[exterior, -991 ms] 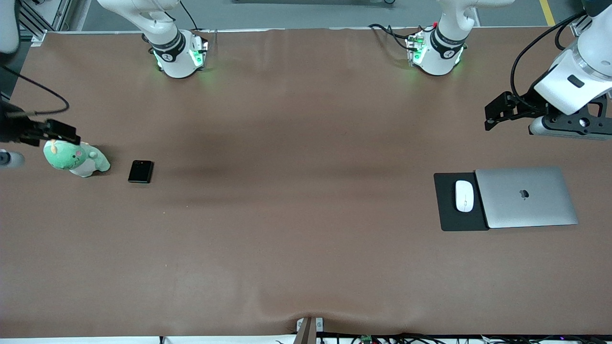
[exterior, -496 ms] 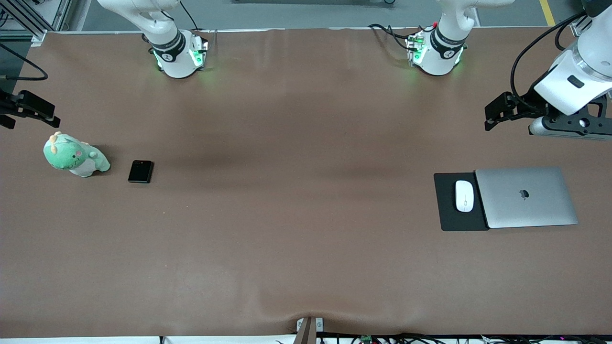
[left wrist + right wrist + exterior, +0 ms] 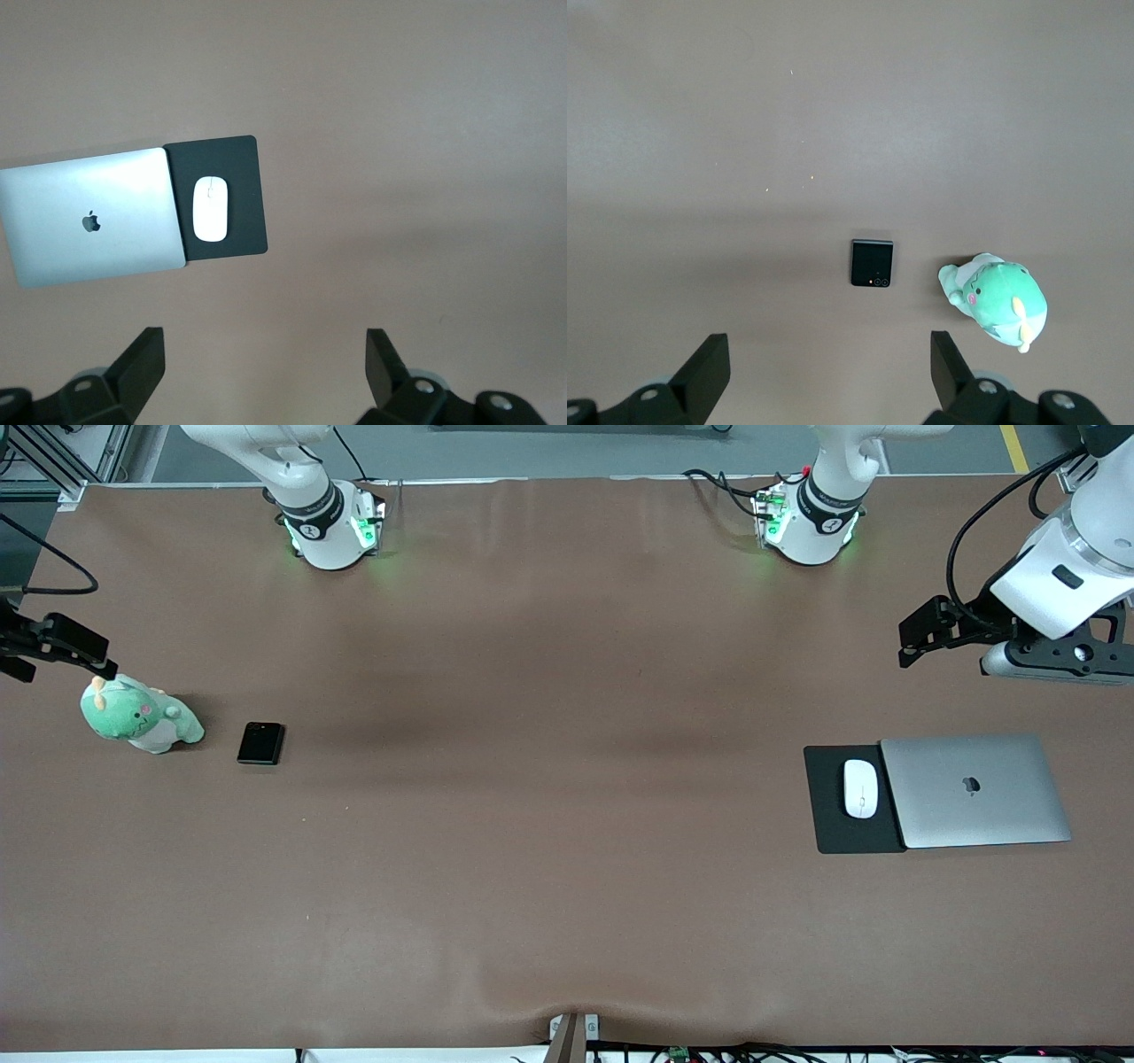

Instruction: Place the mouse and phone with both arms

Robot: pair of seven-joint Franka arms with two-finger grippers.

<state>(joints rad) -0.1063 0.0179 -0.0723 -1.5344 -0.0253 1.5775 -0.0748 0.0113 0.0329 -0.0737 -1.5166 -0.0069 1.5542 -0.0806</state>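
The mouse [image 3: 860, 788] lies on a black mat [image 3: 833, 824] beside a closed laptop [image 3: 974, 790] at the left arm's end of the table [image 3: 567, 824]; the phone [image 3: 260, 743] lies beside a green plush toy [image 3: 140, 720] at the right arm's end. The left end effector [image 3: 266, 359] hangs released and empty above bare table near the laptop. The right end effector [image 3: 830, 359] hangs released and empty near the plush toy.

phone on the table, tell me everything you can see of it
The phone is a small black, nearly square slab with rounded corners and a glossy face, like a folded flip phone; the right wrist view shows two small round lenses near one edge. It lies flat on the brown table, toward the right arm's end, beside a green plush toy but apart from it. Nothing touches it.
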